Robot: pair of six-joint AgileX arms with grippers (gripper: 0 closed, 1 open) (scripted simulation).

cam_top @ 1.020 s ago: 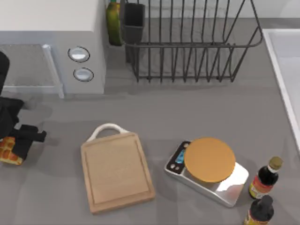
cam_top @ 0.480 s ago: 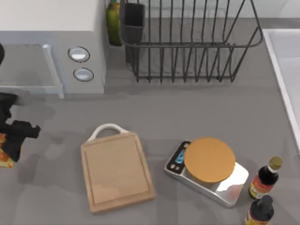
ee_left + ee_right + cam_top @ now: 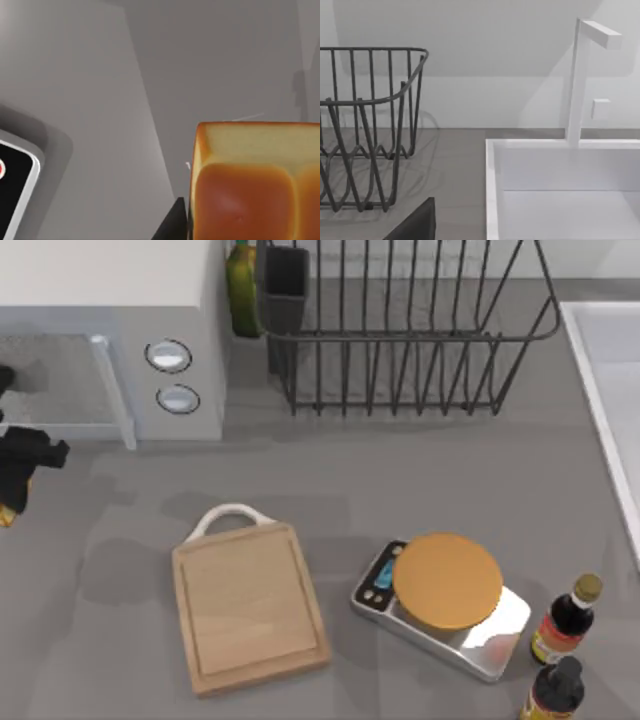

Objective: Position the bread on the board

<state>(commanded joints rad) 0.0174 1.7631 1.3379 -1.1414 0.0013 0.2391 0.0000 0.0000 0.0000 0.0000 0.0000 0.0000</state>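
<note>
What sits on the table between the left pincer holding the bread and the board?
Nothing: in the top view, bare grey table runs from the left pincer, gripping the bread at the left edge, to the board.

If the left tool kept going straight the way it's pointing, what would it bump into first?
Likely the bare grey table, beyond the bread that the left tool grips; depth is unclear.

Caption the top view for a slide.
Left gripper holds the bread at the table's left edge, away from the bare board.
</note>
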